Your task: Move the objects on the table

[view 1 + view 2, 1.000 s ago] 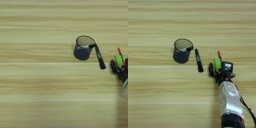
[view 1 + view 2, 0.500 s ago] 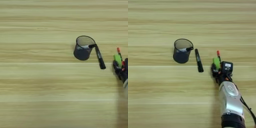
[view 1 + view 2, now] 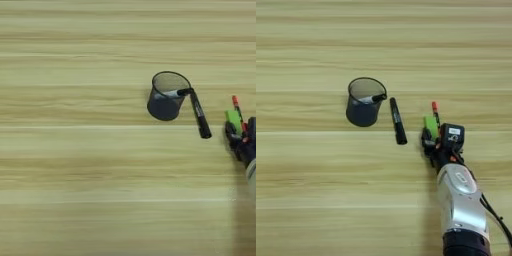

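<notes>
Mesh pen cup [image 3: 362, 102] upright on table [image 3: 306, 175]; black marker [image 3: 397, 121] lies just right of it. Hand [image 3: 437, 141] sits at green block [image 3: 431, 127] and red pen [image 3: 435, 111]; finger state cannot be told. No legible writing.

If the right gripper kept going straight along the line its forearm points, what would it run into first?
The right gripper points up the picture, away from the robot. The green block sits right at its tip, with the red pen alongside. It would likely meet the block first, though height above the table is unclear.
</notes>
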{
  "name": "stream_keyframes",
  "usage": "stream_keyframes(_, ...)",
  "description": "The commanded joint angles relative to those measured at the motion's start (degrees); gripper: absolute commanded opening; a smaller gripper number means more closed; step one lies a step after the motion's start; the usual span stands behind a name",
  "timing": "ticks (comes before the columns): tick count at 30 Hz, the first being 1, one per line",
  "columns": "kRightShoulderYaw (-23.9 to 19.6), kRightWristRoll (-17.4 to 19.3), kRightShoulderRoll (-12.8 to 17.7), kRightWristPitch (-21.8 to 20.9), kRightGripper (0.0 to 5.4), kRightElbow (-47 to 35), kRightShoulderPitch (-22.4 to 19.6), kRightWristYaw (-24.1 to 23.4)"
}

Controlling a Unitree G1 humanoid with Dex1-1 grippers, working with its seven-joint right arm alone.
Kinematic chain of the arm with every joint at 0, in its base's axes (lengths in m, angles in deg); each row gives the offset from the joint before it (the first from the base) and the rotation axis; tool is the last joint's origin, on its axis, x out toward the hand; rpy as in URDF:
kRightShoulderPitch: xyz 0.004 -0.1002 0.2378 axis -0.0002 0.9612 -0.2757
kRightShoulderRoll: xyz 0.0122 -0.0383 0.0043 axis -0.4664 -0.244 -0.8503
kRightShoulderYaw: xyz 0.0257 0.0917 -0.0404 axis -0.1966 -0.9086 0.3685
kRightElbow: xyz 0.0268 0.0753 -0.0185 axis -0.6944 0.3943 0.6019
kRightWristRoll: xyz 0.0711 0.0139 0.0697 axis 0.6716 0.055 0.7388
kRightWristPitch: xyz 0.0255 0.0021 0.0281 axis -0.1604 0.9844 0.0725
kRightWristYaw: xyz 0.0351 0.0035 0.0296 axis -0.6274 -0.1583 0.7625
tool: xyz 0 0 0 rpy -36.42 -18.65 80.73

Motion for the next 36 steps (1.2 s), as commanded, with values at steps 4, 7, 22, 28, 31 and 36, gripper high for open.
stream_keyframes(4, 1.94, 1.11, -0.31, 2.96, 2.10, -4.83, -0.39, 1.61)
stream_keyframes(7, 3.01, 0.92, -0.77, 3.57, 2.10, -5.84, -0.33, 1.75)
stream_keyframes(22, 6.14, 0.07, -2.47, 3.93, 2.10, -5.56, -1.22, 1.64)
stream_keyframes(28, 6.10, -0.13, -2.28, 3.57, 2.10, -4.24, -1.91, 1.30)
stream_keyframes(31, 5.00, -0.14, -1.48, 3.16, 2.10, -3.39, -2.04, 0.63)
stream_keyframes(36, 3.97, -0.23, -0.72, 2.72, 2.10, -2.70, -2.06, 0.39)
